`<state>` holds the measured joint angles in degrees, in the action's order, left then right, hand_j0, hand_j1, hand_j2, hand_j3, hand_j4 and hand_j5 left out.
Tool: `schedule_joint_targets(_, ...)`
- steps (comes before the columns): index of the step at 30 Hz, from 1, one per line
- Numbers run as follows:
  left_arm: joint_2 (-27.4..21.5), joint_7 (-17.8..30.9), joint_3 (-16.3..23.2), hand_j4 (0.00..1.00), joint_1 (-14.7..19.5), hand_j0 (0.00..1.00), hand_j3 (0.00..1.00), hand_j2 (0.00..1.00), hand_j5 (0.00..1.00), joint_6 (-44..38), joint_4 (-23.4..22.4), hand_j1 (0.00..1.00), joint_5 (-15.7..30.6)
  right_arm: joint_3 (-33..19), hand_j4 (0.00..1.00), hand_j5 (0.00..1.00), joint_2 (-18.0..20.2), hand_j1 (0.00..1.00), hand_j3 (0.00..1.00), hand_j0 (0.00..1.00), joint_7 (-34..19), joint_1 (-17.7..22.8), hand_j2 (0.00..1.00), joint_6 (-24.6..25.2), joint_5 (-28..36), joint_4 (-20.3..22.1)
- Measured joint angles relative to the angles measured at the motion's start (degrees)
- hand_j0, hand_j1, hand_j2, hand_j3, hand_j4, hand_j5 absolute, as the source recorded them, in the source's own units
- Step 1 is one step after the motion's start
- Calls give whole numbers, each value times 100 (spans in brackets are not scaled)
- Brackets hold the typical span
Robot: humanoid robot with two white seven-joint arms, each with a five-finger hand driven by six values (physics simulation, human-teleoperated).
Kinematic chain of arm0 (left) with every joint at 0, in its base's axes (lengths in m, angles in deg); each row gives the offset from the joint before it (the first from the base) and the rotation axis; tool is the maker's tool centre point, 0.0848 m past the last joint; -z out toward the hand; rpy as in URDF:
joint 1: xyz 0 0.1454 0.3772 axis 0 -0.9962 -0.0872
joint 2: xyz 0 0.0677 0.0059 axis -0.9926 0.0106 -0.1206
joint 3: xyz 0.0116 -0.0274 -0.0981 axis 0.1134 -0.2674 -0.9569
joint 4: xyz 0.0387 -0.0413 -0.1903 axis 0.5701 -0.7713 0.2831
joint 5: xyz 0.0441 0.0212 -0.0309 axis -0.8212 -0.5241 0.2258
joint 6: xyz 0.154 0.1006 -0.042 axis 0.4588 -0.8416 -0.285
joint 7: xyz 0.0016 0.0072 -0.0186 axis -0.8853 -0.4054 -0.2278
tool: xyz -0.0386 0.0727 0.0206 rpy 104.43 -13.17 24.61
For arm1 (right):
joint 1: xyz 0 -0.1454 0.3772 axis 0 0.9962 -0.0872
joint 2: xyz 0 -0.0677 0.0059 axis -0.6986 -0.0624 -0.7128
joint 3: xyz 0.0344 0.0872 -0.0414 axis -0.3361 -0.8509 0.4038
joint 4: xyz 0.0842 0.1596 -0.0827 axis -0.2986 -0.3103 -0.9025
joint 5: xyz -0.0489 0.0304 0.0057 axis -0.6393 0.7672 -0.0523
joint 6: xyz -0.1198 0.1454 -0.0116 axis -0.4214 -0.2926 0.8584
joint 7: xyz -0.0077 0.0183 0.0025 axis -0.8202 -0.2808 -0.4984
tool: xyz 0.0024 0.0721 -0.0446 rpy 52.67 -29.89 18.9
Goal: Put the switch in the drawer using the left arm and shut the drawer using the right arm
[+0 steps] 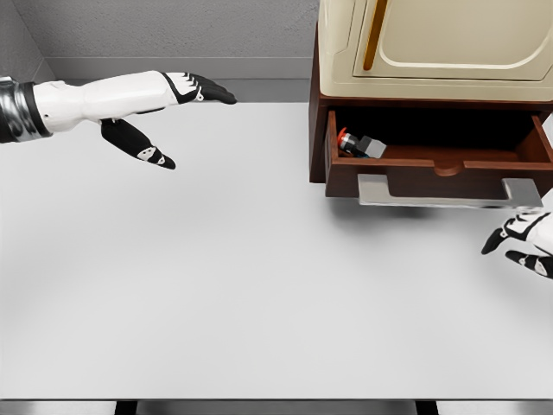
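the cream-fronted cabinet [432,43] sits up and left of the right hand [527,242], its brown drawer [436,169] pulled open with the metal handle [449,192] just above those relaxed, empty fingers. the left hand [164,108] hangs spread and empty, well apart to the left. the small switch [359,143] already lies in the drawer's left corner, likely light, rigid and smooth-cased; it needs no further grip, and the stiff handle or drawer front looks like the place to push.
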<state>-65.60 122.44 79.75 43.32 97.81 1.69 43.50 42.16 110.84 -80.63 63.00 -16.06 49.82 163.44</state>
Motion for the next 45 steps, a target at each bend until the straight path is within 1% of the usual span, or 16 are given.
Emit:
schedule_joint_targets(8, -2, 0, -6, 100, 0, 100, 100, 100, 100, 0, -12, 100, 0, 3, 53, 53, 1, 53, 53, 53, 19, 123, 53, 43, 63, 6)
schedule_joint_targets(12, -1, 0, -6, 100, 0, 100, 100, 100, 100, 0, -20, 100, 0, -52, 52, 52, 105, 52, 52, 52, 20, 141, 52, 46, 74, 9)
schedule_joint_targets(14, -1, 0, -6, 100, 0, 100, 100, 100, 100, -1, -23, 100, 0, -70, 52, 52, 135, 52, 52, 52, 20, 246, 52, 46, 78, 11)
schedule_joint_targets(18, -1, 0, -6, 100, 0, 100, 100, 100, 100, 0, -29, 100, 0, -132, 52, 52, 180, 52, 52, 52, 20, 246, 52, 46, 122, 11)
schedule_joint_targets(23, -1, 0, -6, 100, -9, 100, 100, 100, 100, 0, -37, 100, 0, -200, 52, 52, 417, 52, 52, 52, 21, 237, 52, 47, 415, 11)
schedule_joint_targets(28, -1, 0, -6, 100, -9, 100, 100, 100, 100, 0, -40, 100, 0, -214, 52, 52, 605, 52, 52, 52, 7, 237, 52, 29, 494, 7)
schedule_joint_targets(34, -1, 0, -6, 100, -9, 100, 100, 100, 100, 0, -42, 100, 0, -216, 52, 52, 695, 52, 52, 52, 15, 220, 52, 35, 548, 9)
schedule_joint_targets(45, -2, 0, -8, 100, -9, 100, 100, 100, 100, -1, -48, 100, 0, -201, 52, 52, 717, 52, 52, 52, -23, 114, 52, 50, 547, 6)
